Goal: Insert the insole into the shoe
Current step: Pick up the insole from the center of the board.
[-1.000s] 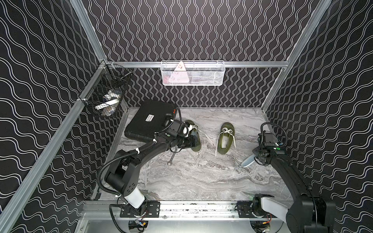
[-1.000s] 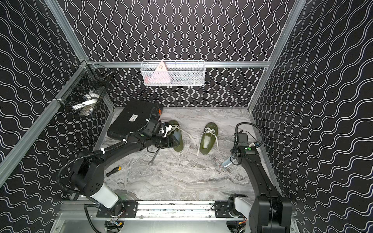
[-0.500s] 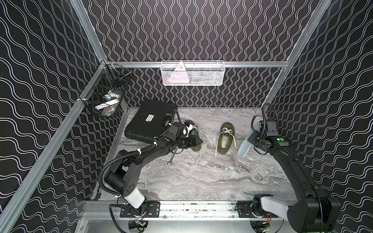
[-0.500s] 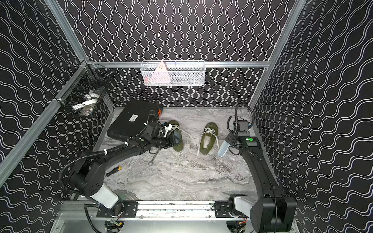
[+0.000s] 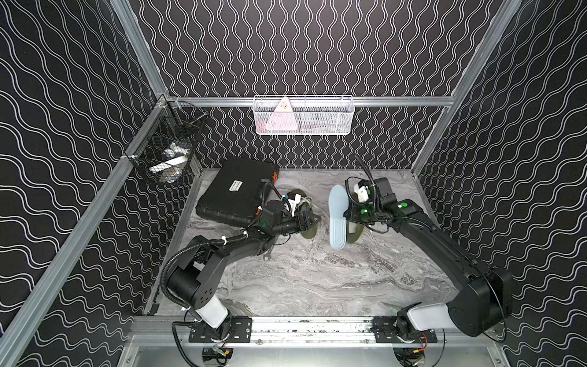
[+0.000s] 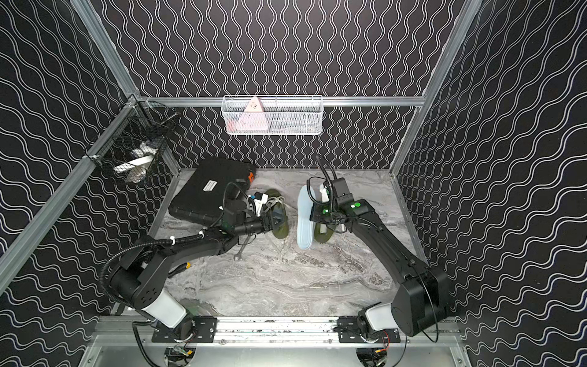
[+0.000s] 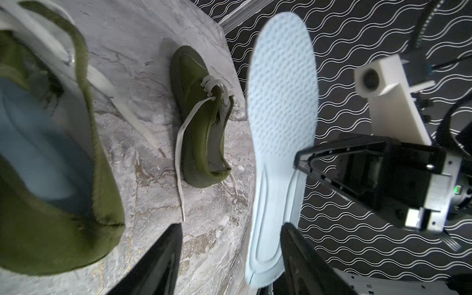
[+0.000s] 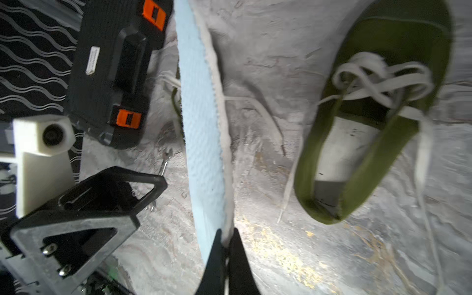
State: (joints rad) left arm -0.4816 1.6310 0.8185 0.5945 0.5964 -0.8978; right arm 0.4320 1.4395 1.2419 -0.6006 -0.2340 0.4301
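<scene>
My right gripper point(image 8: 224, 238) is shut on the long edge of the pale blue insole point(image 5: 337, 219), which it holds on edge above the table, toe end toward the back wall. An olive shoe point(image 8: 370, 127) with white laces and a bare pale inner sole lies under and just right of the insole. A second olive shoe point(image 7: 51, 178), with a blue insole inside, lies by my left gripper point(image 7: 229, 255). That gripper is open. The held insole's heel end point(image 7: 263, 255) shows between its fingers, close to one finger point(image 7: 296, 255); contact cannot be told.
A black case with orange latches point(image 5: 236, 190) lies at the back left. A small wrench point(image 6: 239, 252) rests on the marble table beside the left arm. A white wire basket point(image 5: 303, 116) hangs on the back wall and a black one point(image 5: 168, 152) on the left rail.
The right arm has carried the insole up from the front right of the table toward the back and left, over the right shoe, turning it on edge. The left gripper has barely shifted.
</scene>
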